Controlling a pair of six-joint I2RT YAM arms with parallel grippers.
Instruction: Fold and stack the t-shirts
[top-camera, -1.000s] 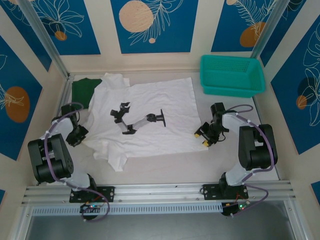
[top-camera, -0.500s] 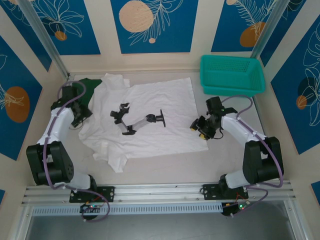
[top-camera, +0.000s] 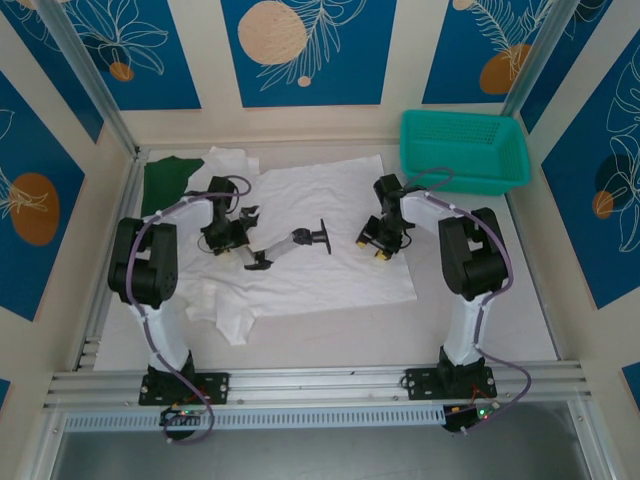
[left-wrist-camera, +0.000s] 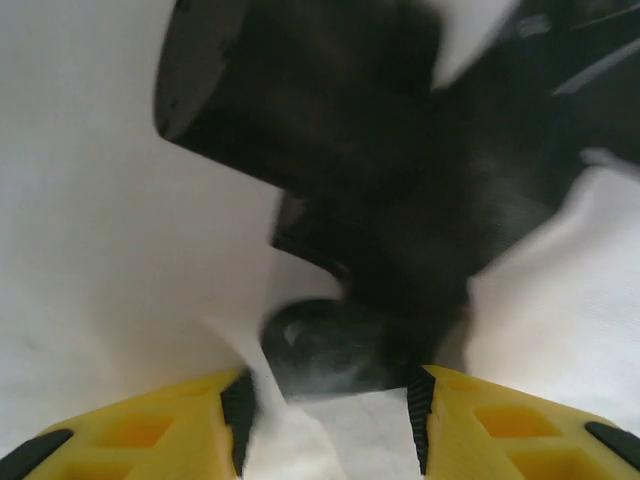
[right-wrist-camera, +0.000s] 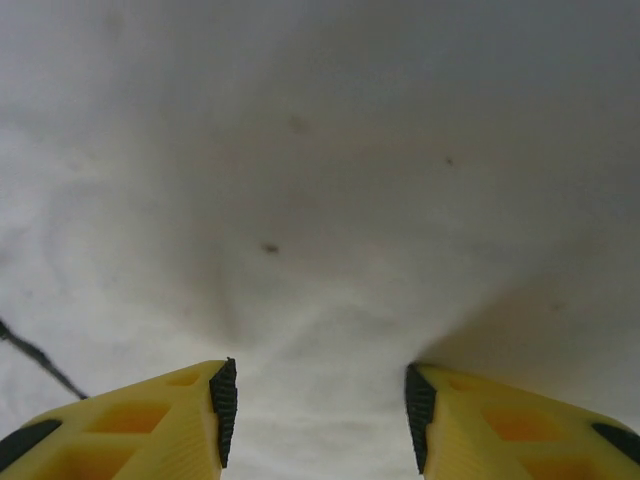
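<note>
Status: green t-shirt already folded. The dark green t-shirt (top-camera: 160, 182) lies folded at the far left corner, touching the edge of the white t-shirt (top-camera: 310, 190). The left gripper (top-camera: 222, 240) is low over the white shirt beside its black print (top-camera: 322, 236), fingers well apart, holding nothing. The white shirt is spread flat mid-table. The right gripper (top-camera: 375, 246) is down on its right half, fingers also apart and empty. You have the white shirt's fold and the stacking left to do.

No legible text — black print (top-camera: 290, 242) on white t-shirt (top-camera: 330, 195) wordless.
</note>
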